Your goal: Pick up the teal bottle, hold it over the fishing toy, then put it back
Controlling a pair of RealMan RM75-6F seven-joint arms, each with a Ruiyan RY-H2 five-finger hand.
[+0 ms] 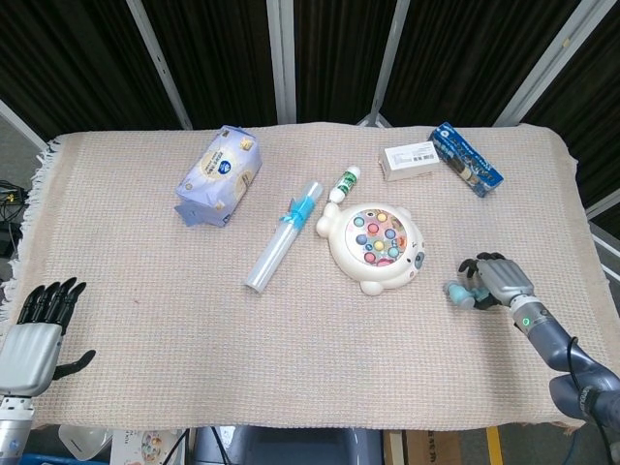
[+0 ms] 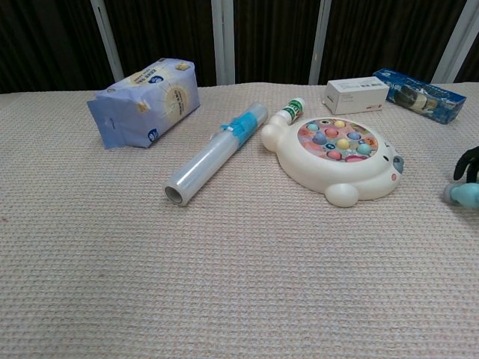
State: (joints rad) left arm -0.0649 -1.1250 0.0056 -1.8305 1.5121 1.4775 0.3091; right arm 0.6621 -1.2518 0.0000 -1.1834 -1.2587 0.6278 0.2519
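Note:
The teal bottle (image 1: 459, 293) lies on its side on the beige cloth, to the right of the white fishing toy (image 1: 376, 247). My right hand (image 1: 499, 281) sits just right of the bottle, its dark fingers spread and lifted off it. In the chest view the bottle (image 2: 464, 194) is cut by the right edge, with the right hand (image 2: 469, 161) raised just above it and the fishing toy (image 2: 340, 157) to its left. My left hand (image 1: 34, 334) hovers over the cloth's front left corner, fingers apart and holding nothing.
A blue-white pack (image 1: 219, 174) lies at the back left. A clear roll (image 1: 283, 234) and a green-white tube (image 1: 345, 183) lie left of the toy. A white box (image 1: 409, 160) and a blue box (image 1: 466, 159) sit at the back right.

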